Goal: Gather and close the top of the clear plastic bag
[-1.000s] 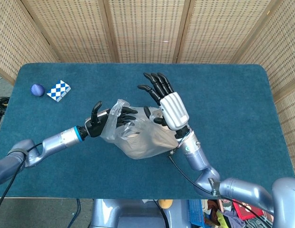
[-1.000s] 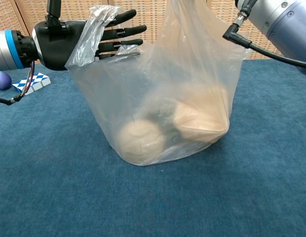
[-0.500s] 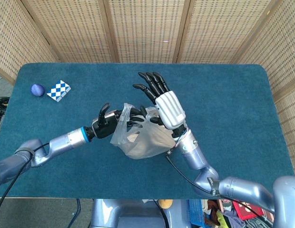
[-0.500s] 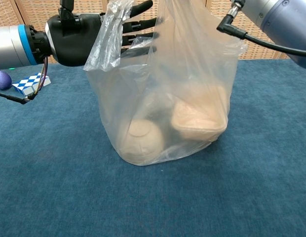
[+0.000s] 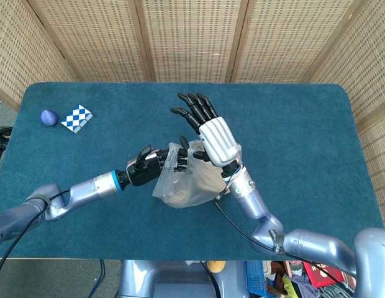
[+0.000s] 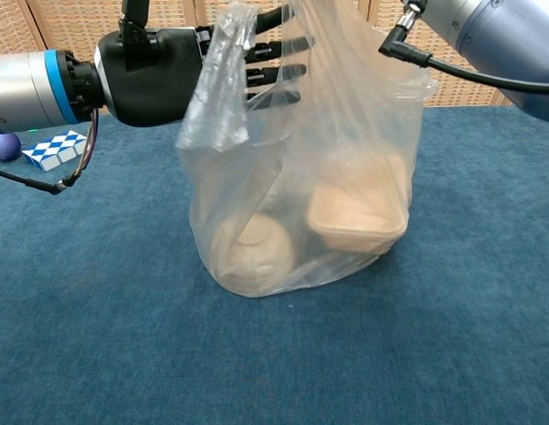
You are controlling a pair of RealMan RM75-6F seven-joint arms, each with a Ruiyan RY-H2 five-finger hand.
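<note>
near the middle of the blue table [image 5: 292, 124] we saw the clear plastic bag [image 6: 301, 204] standing upright on the cloth, with pale rounded items [image 6: 252, 252] resting in its bottom. the bag's top was drawn up and bunched between the two hands. the left hand [image 5: 156, 164] reached in from the left, its dark fingers [image 6: 274, 71] stretched out level and pushed into the upper left side of the bag, with a crumpled flap of plastic draped over them; we could not tell whether any fold was actually pinched. the right hand [image 5: 208, 133] sat over the bag's right side, its white back towards the head camera and its dark fingers [image 5: 191, 107] held close together and pointing to the far edge of the table. its thumb seemed to lie against the plastic, but we could not tell if it gripped. in the chest view only the right forearm and a black cable [image 6: 452, 71] showed at the upper right. at the far left of the table lay a small blue ball [image 5: 49, 117] just beside a blue-and-white checkered block [image 5: 76, 118], both well apart from the bag.
</note>
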